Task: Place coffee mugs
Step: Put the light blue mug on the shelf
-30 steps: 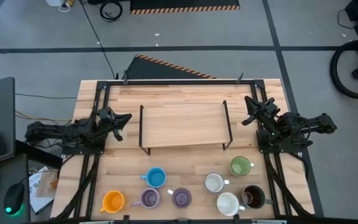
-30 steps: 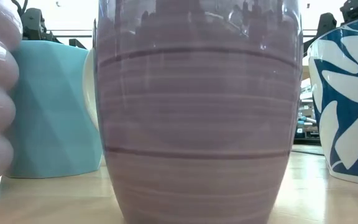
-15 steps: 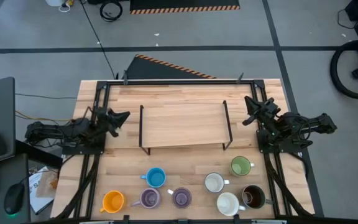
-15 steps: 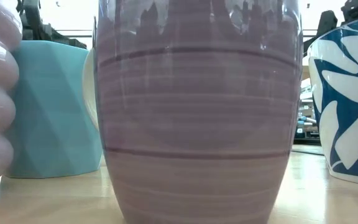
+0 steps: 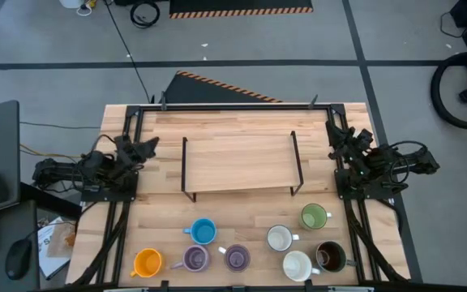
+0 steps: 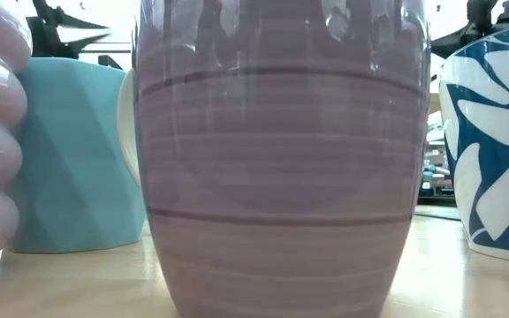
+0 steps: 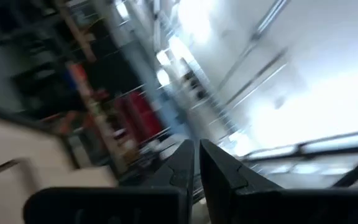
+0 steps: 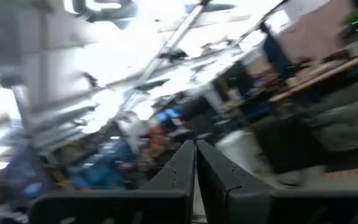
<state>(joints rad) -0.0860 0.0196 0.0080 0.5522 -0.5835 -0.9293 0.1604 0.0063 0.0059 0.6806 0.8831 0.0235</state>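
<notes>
8 small round ceramic coffee mugs (image 5: 203, 232) grouped at near table edge; wooden wire-legged shelf (image 5: 237, 162) bare. Left gripper (image 7: 196, 163), right gripper (image 8: 196, 163) fingers pressed together, empty. All placing left.

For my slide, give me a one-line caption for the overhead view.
Eight coffee mugs clustered at the table's near edge, an empty wooden shelf mid-table, and left gripper and right gripper shut at either side.

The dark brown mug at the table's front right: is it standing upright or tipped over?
Upright. In the high view the dark brown round mug shows its full circular rim and dark inside from straight above, handle sticking sideways.
</notes>
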